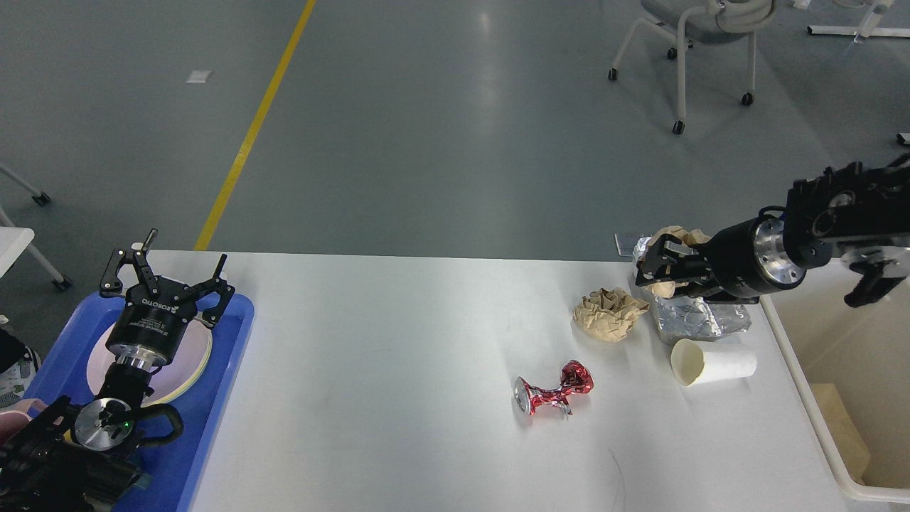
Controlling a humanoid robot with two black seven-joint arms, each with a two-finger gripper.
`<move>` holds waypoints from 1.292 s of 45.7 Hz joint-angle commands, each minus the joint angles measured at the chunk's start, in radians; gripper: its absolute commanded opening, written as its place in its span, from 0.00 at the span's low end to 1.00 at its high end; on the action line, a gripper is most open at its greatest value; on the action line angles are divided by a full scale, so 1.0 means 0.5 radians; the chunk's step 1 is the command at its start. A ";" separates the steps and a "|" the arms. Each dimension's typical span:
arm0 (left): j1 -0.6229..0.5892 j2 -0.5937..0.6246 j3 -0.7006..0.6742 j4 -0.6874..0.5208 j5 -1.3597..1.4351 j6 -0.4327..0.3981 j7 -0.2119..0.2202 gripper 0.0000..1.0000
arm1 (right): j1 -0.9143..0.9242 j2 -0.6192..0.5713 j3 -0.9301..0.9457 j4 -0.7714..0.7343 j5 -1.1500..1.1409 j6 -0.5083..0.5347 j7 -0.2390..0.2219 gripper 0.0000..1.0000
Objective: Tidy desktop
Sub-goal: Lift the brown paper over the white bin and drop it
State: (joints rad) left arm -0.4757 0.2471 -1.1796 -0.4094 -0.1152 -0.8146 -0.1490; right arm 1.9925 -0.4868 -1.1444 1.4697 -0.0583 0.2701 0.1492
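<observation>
The desktop (398, 370) is a wide white surface with rounded far corners and a smooth, faintly glossy finish that catches a soft sheen near its middle. It fills the lower half of the head view, running from the blue tray (234, 334) at its left end to the cream-white bin (796, 370) at its right.

Most of the surface is bare. Toward the right lie a crushed red can (551, 391), on its side, and behind it a crumpled brown paper ball (608, 313). Just right of that ball sits a crinkled foil container (700, 316), touching or nearly touching it. In front of the foil a white paper cup (714, 361) lies tipped over, its mouth facing left.

The right gripper (657, 267) hangs above the far end of the foil container, pointing left, its jaws closed around a tan paper wad (675, 238) that bulges out above and below them.

On the left, the left gripper (167, 274) is raised over the blue tray, its jaws spread wide and holding nothing. Beneath it in the tray rests a round pale plate (192, 355).

Beyond the surface lies grey floor with a yellow line (256, 128) and a wheeled chair (693, 28).
</observation>
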 commanded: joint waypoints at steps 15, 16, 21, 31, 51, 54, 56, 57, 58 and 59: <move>0.000 0.000 0.000 0.003 0.000 0.000 0.000 0.98 | 0.068 0.093 -0.110 -0.104 0.009 -0.031 -0.004 0.00; 0.000 0.000 0.000 0.000 0.000 0.000 0.000 0.98 | 0.053 0.087 -0.113 -0.126 0.012 -0.034 -0.004 0.00; 0.000 0.000 0.000 0.000 0.000 0.003 0.000 0.98 | -0.095 -0.020 -0.126 -0.239 0.012 -0.083 -0.007 0.00; 0.000 0.000 0.000 0.000 0.000 0.003 0.000 0.98 | -0.622 -0.204 -0.092 -0.767 0.009 -0.218 -0.016 0.00; 0.000 0.000 0.000 0.000 0.000 0.003 0.000 0.98 | -2.177 -0.165 0.356 -2.432 0.650 -0.467 -0.041 0.00; 0.000 0.000 0.000 0.003 0.000 0.003 0.000 0.98 | -2.389 -0.082 0.469 -2.675 0.663 -0.470 -0.041 0.00; 0.000 0.000 0.000 0.000 0.000 0.003 -0.003 0.98 | -2.500 -0.042 0.552 -2.792 0.663 -0.476 -0.044 0.00; 0.000 0.000 0.000 0.003 0.000 0.003 -0.003 0.98 | -2.546 -0.030 0.595 -2.832 0.663 -0.476 -0.044 0.00; 0.000 0.000 0.000 0.003 0.000 0.003 -0.003 0.98 | -2.589 -0.014 0.635 -2.865 0.663 -0.479 -0.044 0.00; 0.000 0.000 0.000 0.003 0.000 0.003 -0.003 0.98 | -2.623 -0.002 0.672 -2.890 0.663 -0.482 -0.044 0.00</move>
State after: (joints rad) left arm -0.4758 0.2469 -1.1796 -0.4091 -0.1151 -0.8131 -0.1489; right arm 0.7965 -0.5266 -0.9000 0.1360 0.2688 0.0350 0.1282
